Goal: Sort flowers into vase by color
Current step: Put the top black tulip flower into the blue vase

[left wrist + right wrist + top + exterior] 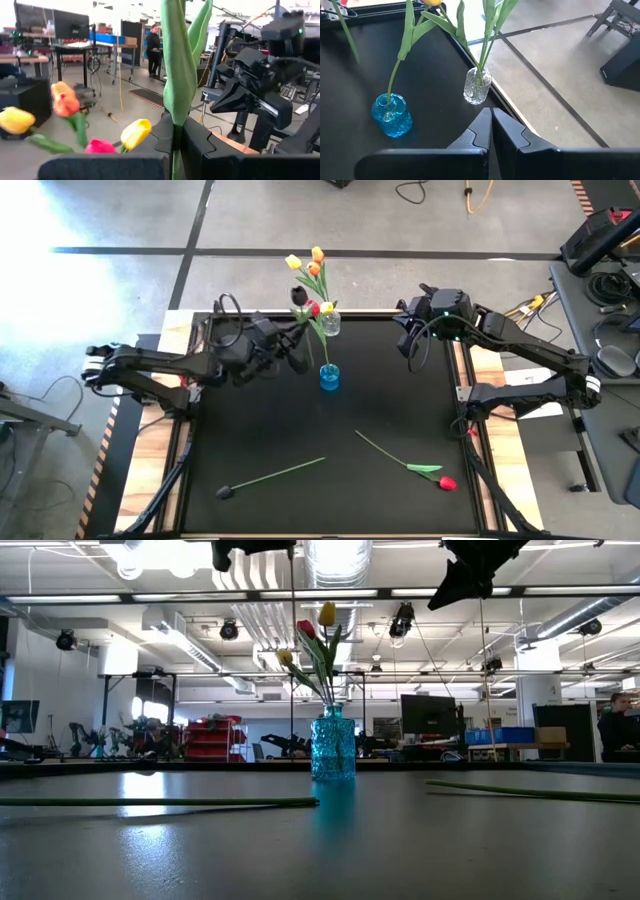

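My left gripper point(298, 348) hovers over the table's far middle, shut on a flower's green leaf and stem point(176, 75). A dark head point(298, 297) shows just beyond it. A clear vase point(329, 323) at the far edge holds several yellow, orange and red tulips point(315, 262). In front of it stands a blue vase point(329, 376) with one stem point(395, 75) in its mouth. Two flowers lie flat on the near half: one with a dark head point(225, 491) and one with a red head point(446, 482). My right gripper point(408, 340) hangs shut and empty at the far right. My left gripper pinches the flower's green leaf and stem point(173, 117) between its two fingers point(200, 142). The fingers lie level, across the stem. The flower stands about upright in the hold, clear of the table, with its leaves rising above the fingers.
The black mat point(260, 430) lies bare between the vases and the two lying flowers. Wooden table edges point(150, 470) flank the mat. A person point(152, 42) stands far off in the room beyond the table.
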{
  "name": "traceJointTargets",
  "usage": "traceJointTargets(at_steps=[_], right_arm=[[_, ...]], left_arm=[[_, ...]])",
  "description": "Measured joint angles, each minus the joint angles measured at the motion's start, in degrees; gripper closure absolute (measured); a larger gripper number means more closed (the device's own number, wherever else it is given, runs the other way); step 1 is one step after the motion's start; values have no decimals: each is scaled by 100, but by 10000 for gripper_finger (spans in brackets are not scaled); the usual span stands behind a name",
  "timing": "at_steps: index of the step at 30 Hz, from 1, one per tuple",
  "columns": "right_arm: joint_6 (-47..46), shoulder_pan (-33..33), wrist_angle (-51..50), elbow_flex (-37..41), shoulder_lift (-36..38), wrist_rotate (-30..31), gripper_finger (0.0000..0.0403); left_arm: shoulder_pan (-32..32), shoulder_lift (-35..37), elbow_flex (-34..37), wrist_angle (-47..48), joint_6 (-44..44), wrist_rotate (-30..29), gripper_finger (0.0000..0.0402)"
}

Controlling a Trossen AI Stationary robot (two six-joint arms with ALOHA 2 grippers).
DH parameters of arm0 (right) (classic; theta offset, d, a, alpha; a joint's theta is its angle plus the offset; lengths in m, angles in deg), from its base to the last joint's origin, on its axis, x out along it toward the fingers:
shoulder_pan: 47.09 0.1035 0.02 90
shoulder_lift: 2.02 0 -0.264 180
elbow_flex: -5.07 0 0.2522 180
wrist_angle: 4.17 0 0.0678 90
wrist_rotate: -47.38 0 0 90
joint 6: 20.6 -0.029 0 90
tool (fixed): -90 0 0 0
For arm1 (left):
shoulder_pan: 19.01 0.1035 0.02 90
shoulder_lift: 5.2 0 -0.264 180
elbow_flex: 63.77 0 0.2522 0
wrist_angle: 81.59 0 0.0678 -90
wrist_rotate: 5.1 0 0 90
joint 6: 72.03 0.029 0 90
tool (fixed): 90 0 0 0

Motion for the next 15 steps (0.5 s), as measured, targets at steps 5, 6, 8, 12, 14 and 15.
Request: traceJointTargets(at_steps=[5,6,8,12,14,15], right_arm=[[9,2,0,0,0,-1,394],[13,2,-2,0,0,-1,394],[48,2,-2,0,0,0,394],[63,2,-2,0,0,0,394],[71,2,-41,-15,0,-2,394],[94,2,-51,-37,0,0,394]], left_arm=[[59,-626,4,-981,470,228,401],[62,-731,4,-1117,498,232,401],[79,-893,4,-1188,497,236,401],[83,-1138,7,-1328,465,236,401],[83,-1211,7,-1384,432,233,401],[83,-1255,7,-1401,393,237,401]])
